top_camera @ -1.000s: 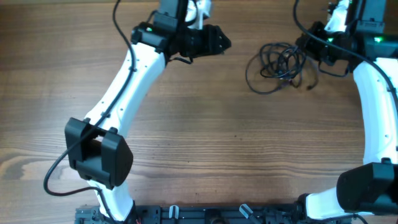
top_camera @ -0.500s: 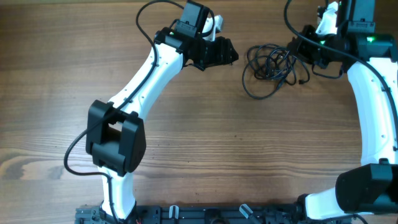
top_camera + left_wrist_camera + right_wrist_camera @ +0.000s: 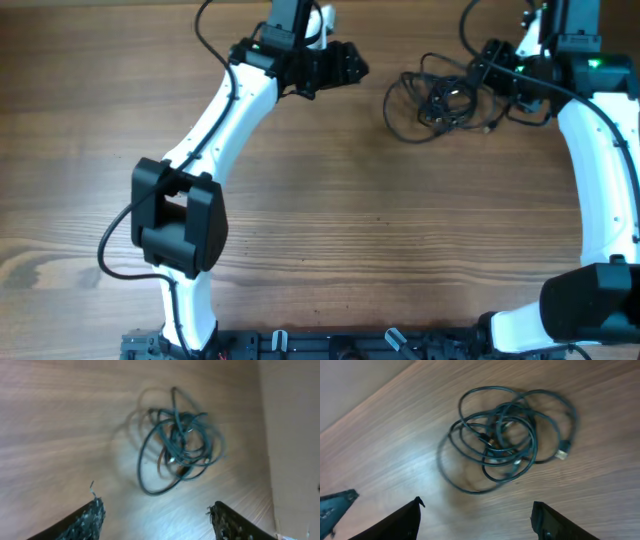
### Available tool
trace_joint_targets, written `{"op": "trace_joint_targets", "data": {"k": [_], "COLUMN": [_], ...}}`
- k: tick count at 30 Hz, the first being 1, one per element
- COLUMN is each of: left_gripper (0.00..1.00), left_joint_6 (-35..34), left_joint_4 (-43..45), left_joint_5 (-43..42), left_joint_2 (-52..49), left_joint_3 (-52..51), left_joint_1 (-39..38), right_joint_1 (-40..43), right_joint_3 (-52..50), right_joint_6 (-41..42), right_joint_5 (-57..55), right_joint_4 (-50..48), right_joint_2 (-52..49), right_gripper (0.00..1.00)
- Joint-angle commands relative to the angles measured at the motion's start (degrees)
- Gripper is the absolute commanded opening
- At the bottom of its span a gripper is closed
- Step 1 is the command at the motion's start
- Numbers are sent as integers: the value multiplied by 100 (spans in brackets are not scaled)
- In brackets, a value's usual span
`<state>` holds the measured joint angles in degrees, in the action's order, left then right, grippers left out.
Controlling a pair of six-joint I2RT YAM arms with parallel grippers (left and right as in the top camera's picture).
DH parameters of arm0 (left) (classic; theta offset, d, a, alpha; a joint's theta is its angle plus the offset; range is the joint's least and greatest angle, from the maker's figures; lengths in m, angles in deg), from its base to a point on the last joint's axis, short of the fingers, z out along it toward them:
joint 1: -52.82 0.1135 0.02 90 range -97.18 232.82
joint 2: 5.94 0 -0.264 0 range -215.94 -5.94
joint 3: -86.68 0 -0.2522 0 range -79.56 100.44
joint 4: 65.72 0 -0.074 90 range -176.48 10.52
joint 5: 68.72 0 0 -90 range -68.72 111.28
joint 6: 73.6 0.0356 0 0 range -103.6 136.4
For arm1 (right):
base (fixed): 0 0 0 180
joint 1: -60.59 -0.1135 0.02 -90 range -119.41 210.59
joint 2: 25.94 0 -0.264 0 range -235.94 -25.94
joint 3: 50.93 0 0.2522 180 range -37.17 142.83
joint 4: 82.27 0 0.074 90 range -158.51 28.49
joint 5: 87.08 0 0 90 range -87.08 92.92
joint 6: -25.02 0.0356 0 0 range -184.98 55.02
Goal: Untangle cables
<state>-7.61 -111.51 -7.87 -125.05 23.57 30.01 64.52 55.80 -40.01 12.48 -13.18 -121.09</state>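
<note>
The cables (image 3: 440, 95) are in one tangled bundle of thin black loops dropping toward the wooden table, at the back right. My left gripper (image 3: 355, 68) is a short way to the left of the bundle, pointing at it. In the left wrist view this gripper (image 3: 155, 520) is open and empty, with the cables (image 3: 177, 445) ahead of its fingers (image 3: 85, 520). My right gripper (image 3: 487, 68) is at the bundle's right edge. In the right wrist view it (image 3: 475, 520) is open, the cables (image 3: 510, 435) are just beyond its fingertips (image 3: 555, 522), and a small plug end (image 3: 562, 453) sticks out to the right.
The table's far edge (image 3: 350, 380) runs close behind the bundle, and a pale surface (image 3: 295, 435) lies past it. Thick black arm wires (image 3: 205, 40) loop near the wrists. The arm bases and a dark rail (image 3: 330, 345) sit along the front edge.
My right gripper has gone from shut to open, and the bundle is dropping loose, shifted a little left. My left gripper swung toward the bundle, drew back slightly, and opened wider.
</note>
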Motion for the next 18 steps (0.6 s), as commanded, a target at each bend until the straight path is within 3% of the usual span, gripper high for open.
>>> {"op": "trace_joint_targets", "data": {"k": [1,5,10,18], "left_gripper": [73,73,72,71], "left_joint_6": [136,195,822,994], "left_joint_4": [737,1631,1956,1711], "left_joint_5": [48,26,70,1731], "left_joint_2": [-380,-682,-1104,-1556], "left_joint_3": [15,17,17,17], "left_joint_1": [-315,-603,-1150,-1849], "right_joint_1": [479,737,772,772], "right_joint_3": [33,33,33,33], "right_joint_6": [46,-105,-245,-245], "right_joint_5": [-15,35,33,35], "right_joint_4": [44,225,350,435], "right_joint_2": [33,33,33,22], "right_gripper": [73,73,73,73]}}
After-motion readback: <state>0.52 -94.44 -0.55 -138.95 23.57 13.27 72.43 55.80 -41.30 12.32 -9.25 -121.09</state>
